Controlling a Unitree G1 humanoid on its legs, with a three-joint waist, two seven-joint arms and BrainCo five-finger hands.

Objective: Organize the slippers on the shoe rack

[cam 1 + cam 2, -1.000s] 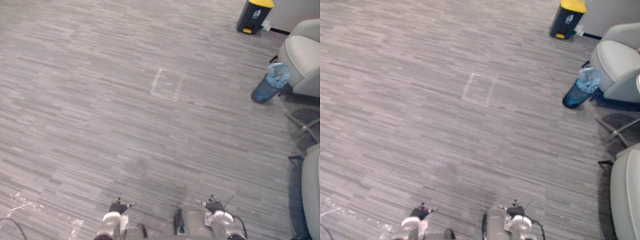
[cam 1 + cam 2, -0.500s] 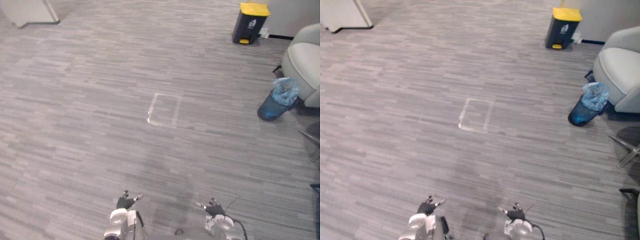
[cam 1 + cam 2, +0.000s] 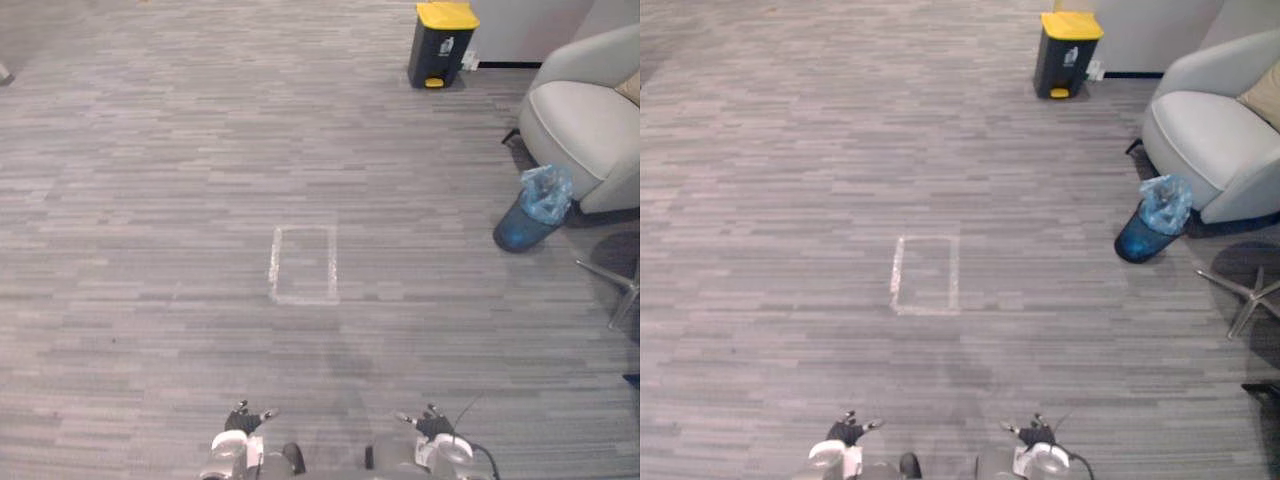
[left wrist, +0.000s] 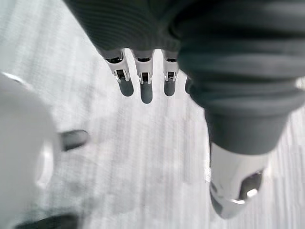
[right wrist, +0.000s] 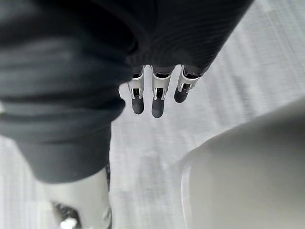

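My left hand [image 3: 243,420] hangs low at the bottom edge of the eye views, over bare grey floor. Its fingers [image 4: 145,83] are straight and hold nothing. My right hand [image 3: 430,424] hangs beside it at the same height, and its fingers [image 5: 158,95] are also straight and empty. No slippers or shoe rack are in sight.
A taped rectangle [image 3: 303,264] marks the grey carpet floor ahead. A black bin with a yellow lid [image 3: 440,43] stands at the far wall. A light armchair [image 3: 585,115] sits at the right, with a blue bag-lined waste basket [image 3: 532,208] in front of it.
The camera has turned: the whole scene has shifted, bringing the taped rectangle nearer and more centred and the armchair further into view. Both hands stay hanging low and empty.
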